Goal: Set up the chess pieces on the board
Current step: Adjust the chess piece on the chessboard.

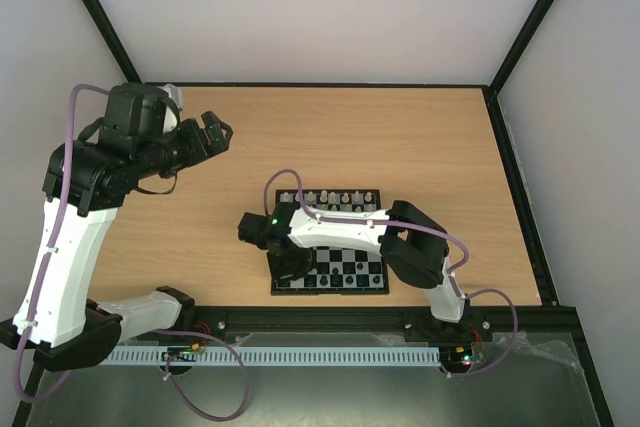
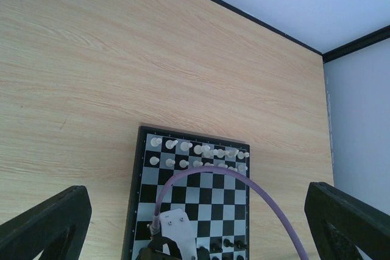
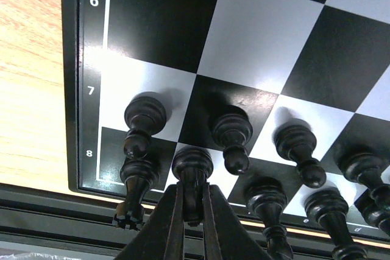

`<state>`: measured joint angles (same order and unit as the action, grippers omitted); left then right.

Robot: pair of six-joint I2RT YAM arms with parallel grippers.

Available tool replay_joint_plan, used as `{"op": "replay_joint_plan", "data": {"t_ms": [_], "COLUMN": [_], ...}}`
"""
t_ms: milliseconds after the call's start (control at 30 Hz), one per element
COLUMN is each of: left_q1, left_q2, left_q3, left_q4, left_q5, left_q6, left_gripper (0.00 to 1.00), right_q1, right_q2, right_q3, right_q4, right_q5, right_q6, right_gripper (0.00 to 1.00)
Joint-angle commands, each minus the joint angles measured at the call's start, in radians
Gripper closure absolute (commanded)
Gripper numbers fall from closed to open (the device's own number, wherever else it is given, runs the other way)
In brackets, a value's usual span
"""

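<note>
Right gripper (image 3: 192, 205): jaws pressed together on the stem of one black piece (image 3: 192, 161). Only its round base shows beyond the fingertips. The upper part is hidden between the fingers (image 3: 172, 223), so its kind cannot be told. Cannot tell whether the base rests on the board (image 3: 164, 22) or hangs just off it. It is at the board's corner, beside the edge numbers 7 and 8.

Just left of the fingers stands a black rook (image 3: 135, 187) with a notched top, and beyond it a black pawn (image 3: 144, 120). To the right of the fingers are more black chess pieces (image 3: 231, 135). The lower-right ones are cut off by the frame.

Overhead view: the right arm lies across the board's near half and covers its own gripper and part of the black rows. The grip cannot be checked from there. The white pieces (image 1: 330, 197) line the far edge, well beyond the right gripper, and are too small to tell apart.

Left gripper (image 1: 212, 135): jaws wide apart, nothing between them, held above the wooden table (image 1: 420, 147) well apart from the board. Its wrist view shows only two finger ends (image 2: 49, 226) at the bottom corners. The board lies between them, with its near rows hidden behind the right arm and a purple cable (image 2: 244, 181).
</note>
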<state>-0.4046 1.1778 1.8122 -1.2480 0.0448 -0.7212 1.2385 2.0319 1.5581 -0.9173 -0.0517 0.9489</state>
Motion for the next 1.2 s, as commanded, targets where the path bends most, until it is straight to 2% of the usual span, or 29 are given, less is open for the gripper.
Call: {"op": "replay_joint_plan", "data": {"t_ms": [0,500,1167], "left_q1": [0.006,0.006,0.006], "left_q2": [-0.004,-0.028,-0.035], "left_q3": [-0.01,-0.04,-0.048], "left_q4": [-0.012,-0.005,-0.001], "left_q5": [0.001,0.01,0.01], "left_q6": [0.009,0.004,0.003], "left_gripper": [0.01,0.01,0.01], "right_q1": [0.007,0.013,0.021], "right_q2": [0.012,-0.059,-0.031], "right_q3": [0.015,-0.076,-0.046], "right_q4": [-0.066,-0.056,-0.049], "right_q5": [0.013,0.002,-0.006], "right_q6": [0.015,0.091,0.075], "right_gripper": [0.96,0.97,0.96]}}
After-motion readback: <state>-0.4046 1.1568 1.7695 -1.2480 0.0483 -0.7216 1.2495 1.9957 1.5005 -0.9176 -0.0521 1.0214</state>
